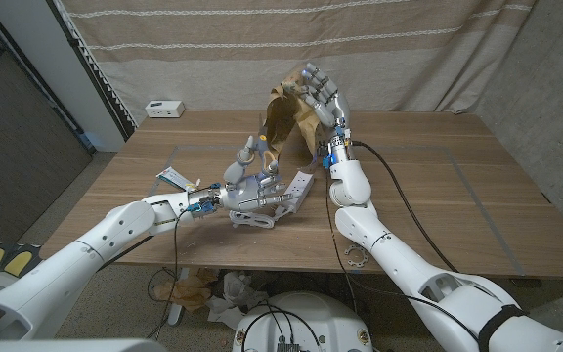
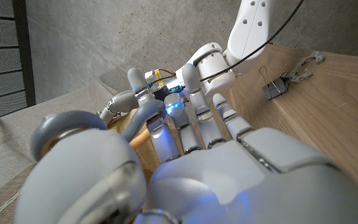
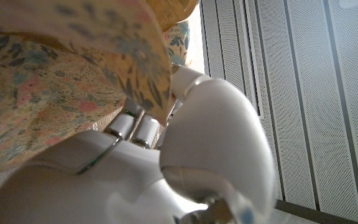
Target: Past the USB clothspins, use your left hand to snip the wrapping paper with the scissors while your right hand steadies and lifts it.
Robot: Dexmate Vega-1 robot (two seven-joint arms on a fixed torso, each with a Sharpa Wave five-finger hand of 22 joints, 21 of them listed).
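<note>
My right hand (image 1: pixel 322 96) holds the wrapping paper (image 1: pixel 287 119) up off the table near the far middle. The paper is brown on the side the head view shows and carries a floral print (image 3: pixel 61 81) in the right wrist view, draped over that hand (image 3: pixel 166 162). My left hand (image 1: pixel 247 179) is in front of the paper, low over the table, and grips the scissors (image 1: pixel 262 202), whose blades point toward the paper. The hand's back (image 2: pixel 185 168) hides most of the scissors in the left wrist view. A white power strip (image 1: pixel 301 183) lies just beyond the hand.
A small white box (image 1: pixel 164 108) stands at the table's far left corner. A blue-and-white packet (image 1: pixel 173 178) lies near my left forearm. A small chain (image 1: pixel 355 257) sits by the front edge, and a binder clip (image 2: pixel 275 87) lies on the wood. Black cables run along both arms.
</note>
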